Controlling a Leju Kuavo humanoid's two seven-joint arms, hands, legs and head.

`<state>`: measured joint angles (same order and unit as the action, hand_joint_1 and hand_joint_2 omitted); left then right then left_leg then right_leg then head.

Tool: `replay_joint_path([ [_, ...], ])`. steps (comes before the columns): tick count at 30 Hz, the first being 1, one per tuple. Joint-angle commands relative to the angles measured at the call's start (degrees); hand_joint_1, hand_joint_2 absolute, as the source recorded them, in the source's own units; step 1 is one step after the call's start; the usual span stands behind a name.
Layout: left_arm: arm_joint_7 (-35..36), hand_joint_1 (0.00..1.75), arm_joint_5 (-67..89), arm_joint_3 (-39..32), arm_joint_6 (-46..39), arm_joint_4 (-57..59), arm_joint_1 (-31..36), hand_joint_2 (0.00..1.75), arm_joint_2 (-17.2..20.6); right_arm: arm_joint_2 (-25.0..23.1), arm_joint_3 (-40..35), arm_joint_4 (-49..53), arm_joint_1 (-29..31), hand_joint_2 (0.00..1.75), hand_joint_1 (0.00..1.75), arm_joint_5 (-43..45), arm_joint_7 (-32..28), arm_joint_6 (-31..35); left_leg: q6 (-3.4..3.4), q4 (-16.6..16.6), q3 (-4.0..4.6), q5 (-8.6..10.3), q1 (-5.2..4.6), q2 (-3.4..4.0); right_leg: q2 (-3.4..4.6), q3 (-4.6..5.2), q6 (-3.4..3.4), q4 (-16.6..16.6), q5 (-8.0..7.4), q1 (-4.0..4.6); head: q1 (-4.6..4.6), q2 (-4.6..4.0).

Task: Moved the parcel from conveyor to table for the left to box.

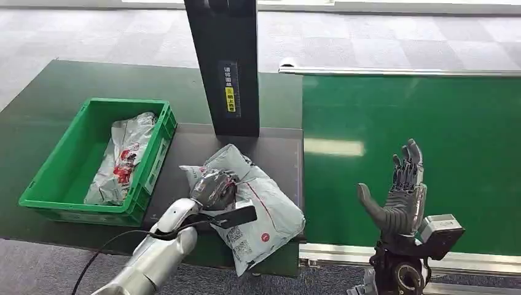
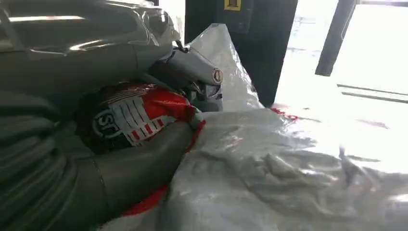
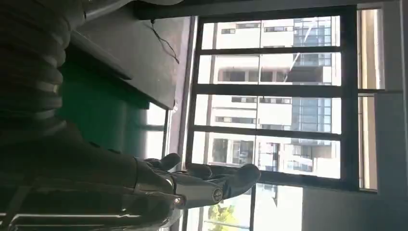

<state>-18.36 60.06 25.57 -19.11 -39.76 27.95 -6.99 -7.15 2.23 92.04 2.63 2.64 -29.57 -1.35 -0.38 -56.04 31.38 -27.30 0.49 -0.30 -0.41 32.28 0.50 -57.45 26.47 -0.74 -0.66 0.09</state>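
The parcel (image 1: 258,206), a grey-white plastic mailer with red print, lies on the dark table (image 1: 184,147) just beside the conveyor's edge, its long axis running from about 11 o'clock, near the foot of the black post (image 1: 226,61), down to 5 o'clock, where its labelled end overhangs the table's near edge. The left hand (image 1: 214,189) sits on the parcel's 10 o'clock end, fingers curled into the crumpled plastic; in the left wrist view the thumb (image 2: 144,163) and fingers (image 2: 195,65) pinch a bunched fold bearing a red and white logo, so this hand grips the parcel (image 2: 288,183). At 9 o'clock from the parcel stands a green crate (image 1: 43,196) with another plastic-wrapped package (image 1: 123,157) lying lengthwise inside. At 3 o'clock the green conveyor belt (image 1: 430,123) stretches away, and over its near edge the right hand (image 1: 399,196) is raised upright, fingers spread apart and holding nothing.
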Motion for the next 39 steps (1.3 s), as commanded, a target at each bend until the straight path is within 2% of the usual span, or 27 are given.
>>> replay_joint_path([
  [1,-1.2,1.75,-3.9,-2.2,-5.7,-18.7,-5.2,1.75,3.4,0.7,0.1,-2.1,-0.5,1.75,0.0,0.3,-0.1,1.0,0.0,0.0,0.19,-0.01,0.04,0.11,0.1,0.2,-0.03,0.0,-0.05,0.05,0.02,0.0],
  [4,-0.9,1.75,-3.8,-2.0,-5.2,-19.5,-5.4,1.75,3.6,0.7,0.1,-2.0,-0.6,1.75,0.0,0.3,-0.1,1.0,0.0,0.0,0.34,-0.02,0.06,0.12,0.12,0.36,-0.04,0.0,-0.04,0.06,0.02,0.0],
  [5,-3.0,1.75,-5.4,-2.9,-9.1,-22.4,-6.3,1.75,3.4,0.4,0.4,-1.8,-0.8,1.75,0.0,0.2,-0.3,1.3,0.0,0.0,0.35,-0.02,0.03,0.07,0.07,0.35,-0.03,0.0,-0.02,0.04,0.02,0.0],
  [9,-4.0,1.75,-8.4,-4.4,-13.9,-47.0,-11.4,1.75,6.6,-0.1,1.3,0.3,-3.0,1.75,0.0,0.1,-0.7,2.2,-0.01,-0.1,0.64,-0.03,0.06,0.09,0.09,0.65,-0.02,0.0,-0.02,0.06,0.0,0.0],
  [12,-4.3,1.75,-9.1,-5.9,-17.7,-58.1,-15.0,1.75,8.3,-0.5,2.0,1.6,-4.5,1.75,0.0,-0.1,-0.9,2.6,-0.01,-0.1,0.72,-0.05,0.04,0.17,0.15,0.78,-0.03,-0.1,0.0,0.05,0.02,0.0],
  [16,-4.5,1.75,-9.3,-8.1,-20.9,-60.5,-14.8,1.75,9.1,-0.7,2.2,2.1,-5.1,1.75,0.0,-0.2,-1.2,2.7,-0.01,0.0,0.65,-0.11,0.05,0.24,0.23,0.71,-0.05,0.0,0.03,0.06,0.0,0.0],
  [19,-3.7,1.75,-9.3,-11.2,-20.9,-59.1,-12.2,1.75,7.8,-0.5,2.0,2.7,-5.3,1.75,0.0,-0.2,-1.2,2.7,-0.03,-0.1,0.72,-0.05,0.04,0.12,0.13,0.77,-0.05,0.0,0.02,0.05,0.02,0.0],
  [21,0.8,1.75,-4.0,-15.3,-20.4,-56.4,-10.0,1.75,6.3,-0.6,1.8,3.3,-5.6,1.75,0.0,-0.3,-1.3,2.9,-0.03,-0.1,0.74,-0.03,0.03,0.06,0.07,0.77,-0.03,0.0,0.01,0.04,0.0,0.0],
  [23,1.3,1.75,-4.3,-16.5,-20.1,-54.3,-8.2,1.75,6.7,-0.7,1.6,3.7,-5.8,1.75,0.0,-0.4,-1.2,3.1,-0.04,-0.1,0.75,-0.01,0.04,0.05,0.06,0.77,-0.04,-0.1,0.0,0.06,0.0,0.0],
  [24,4.7,1.75,-1.9,-19.0,-18.0,-51.4,-6.8,1.75,6.4,-0.8,1.5,3.9,-5.9,1.75,0.0,-0.4,-1.2,3.2,-0.03,-0.1,0.72,0.0,0.03,0.03,0.04,0.74,-0.04,0.0,0.0,0.04,0.02,0.0],
  [26,6.2,1.75,-0.2,-21.5,-17.6,-45.5,-3.6,1.75,7.1,-0.8,1.1,4.1,-5.9,1.75,0.0,-0.4,-1.1,3.4,-0.03,0.0,0.68,0.04,0.04,0.01,0.02,0.7,-0.06,0.0,-0.03,0.05,0.02,0.0],
  [27,10.4,1.75,3.3,-24.2,-15.8,-39.6,-0.8,1.75,7.4,-0.7,0.8,4.0,-5.7,1.75,0.0,-0.4,-1.0,3.4,-0.04,0.0,0.65,0.06,0.05,0.01,0.03,0.68,-0.09,0.0,-0.05,0.07,0.0,0.0],
  [33,13.8,1.75,6.8,-30.1,-17.3,-10.1,13.0,1.75,11.1,-0.2,-1.6,2.4,-3.8,1.75,0.0,0.0,-0.4,3.8,-0.11,0.0,0.52,0.13,0.05,0.02,0.02,0.58,-0.11,0.0,-0.07,0.06,0.04,0.0],
  [39,14.7,1.75,8.3,-32.6,-18.4,2.5,17.9,1.75,13.8,-0.1,-1.9,2.3,-3.6,1.75,0.0,0.1,0.1,4.5,-0.13,0.0,0.56,0.12,0.1,0.16,0.15,0.63,-0.15,0.0,-0.11,0.14,0.02,0.0],
])
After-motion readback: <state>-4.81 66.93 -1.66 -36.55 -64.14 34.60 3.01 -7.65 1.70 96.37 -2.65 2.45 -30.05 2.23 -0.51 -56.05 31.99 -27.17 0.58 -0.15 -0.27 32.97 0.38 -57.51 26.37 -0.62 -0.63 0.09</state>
